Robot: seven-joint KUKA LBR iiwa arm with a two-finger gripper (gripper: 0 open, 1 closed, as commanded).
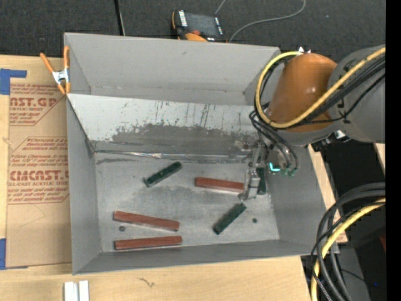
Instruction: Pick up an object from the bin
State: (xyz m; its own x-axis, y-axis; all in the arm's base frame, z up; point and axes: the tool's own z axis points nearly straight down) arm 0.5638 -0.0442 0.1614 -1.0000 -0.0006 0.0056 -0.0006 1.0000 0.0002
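bin contents, one entry per item.

- bin [156,74]: grey metal with sloped walls. the walls likely shed loose pieces onto the flat floor, which is why every piece lies flat and none leans.
- end effector [251,188]: reaches in from the right, low over the right-centre floor. clenched or released: cannot tell, as the wrist and cables crowd the tip. it sits just where two bars nearly meet, so either one is within reach.
- centre red bar [218,184]: lies almost level, its right end just beside the end effector. another green bar, right at the end effector's fingers, is judged the likelier pick.
- right green bar [229,219]: slants from near-left to far-right, its far end just under the end effector. nothing is seen lifted or gripped.
- left green bar [163,174]: tilted, left of centre, well apart from the tool.
- near red bars [145,221]: two, roughly parallel at near left, close together but apart, out of the way.
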